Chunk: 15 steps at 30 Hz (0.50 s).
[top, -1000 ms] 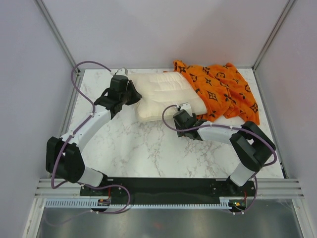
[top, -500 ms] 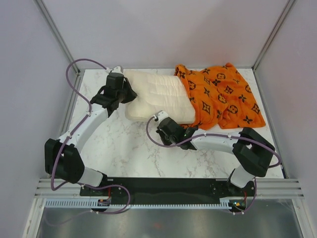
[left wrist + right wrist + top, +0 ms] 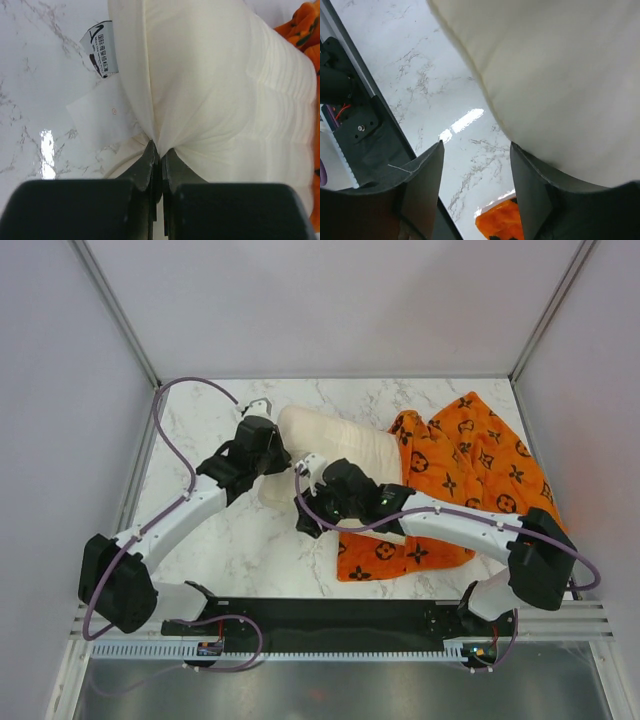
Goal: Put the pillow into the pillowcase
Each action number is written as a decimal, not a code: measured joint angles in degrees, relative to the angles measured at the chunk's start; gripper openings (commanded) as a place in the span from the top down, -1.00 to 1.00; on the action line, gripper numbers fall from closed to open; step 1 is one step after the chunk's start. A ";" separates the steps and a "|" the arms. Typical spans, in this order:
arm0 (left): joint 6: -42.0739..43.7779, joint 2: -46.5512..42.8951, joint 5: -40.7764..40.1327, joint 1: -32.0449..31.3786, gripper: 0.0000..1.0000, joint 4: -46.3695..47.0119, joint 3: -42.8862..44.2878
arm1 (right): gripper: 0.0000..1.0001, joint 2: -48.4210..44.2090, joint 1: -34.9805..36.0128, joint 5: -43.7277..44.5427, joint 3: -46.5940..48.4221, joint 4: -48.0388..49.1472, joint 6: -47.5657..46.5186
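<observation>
Orange plush printed with black flower and monogram motifs, the pillowcase [image 3: 470, 465] lies crumpled over the right half of the white marble desk [image 3: 240, 550]. One flap reaches toward the near edge, under the right forearm. The cream pillow [image 3: 340, 445] lies across the middle of the desk toward the back. Its right end meets the orange cloth, but the overhead view does not show whether that end is inside the case or only overlapped by it. At the pillow's left end the left tool [image 3: 159, 150] has its fingers pressed together on a small fold of the cover at the seam, and the fabric puckers into creases around the pinch. A printed label [image 3: 102, 50] sticks out from the same seam, with a plain white tab below it lying against the marble. Lengthwise quilted ridges run along the pillow's far side in the left wrist view, and a sliver of orange shows at the upper right corner. The right tool [image 3: 476, 146] sits at the pillow's near edge with its fingers spread. Only marble and a scrap of orange show in the gap between them, while the pillow's pale surface bulges over the right-hand finger. The black base plate [image 3: 365, 125] lies to the left of that view.
</observation>
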 measured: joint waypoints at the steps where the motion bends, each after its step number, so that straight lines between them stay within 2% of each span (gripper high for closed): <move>1: 0.00 -0.37 -0.04 -0.24 0.95 -0.09 -1.11 | -0.26 -1.25 -0.59 0.72 1.01 -1.99 0.17; 5: 0.24 -2.43 -0.59 -0.59 0.95 -1.51 -3.50 | -0.22 -6.45 -6.25 9.77 7.41 -9.16 0.92; 9: 0.37 -4.26 -1.07 -0.66 0.95 -2.16 -4.33 | -0.28 -8.76 -13.73 22.18 13.14 -14.23 2.14; 15: 0.39 -4.90 -1.11 -0.70 0.95 -2.32 -5.03 | -0.32 -2.27 -20.13 38.91 15.52 -24.06 4.24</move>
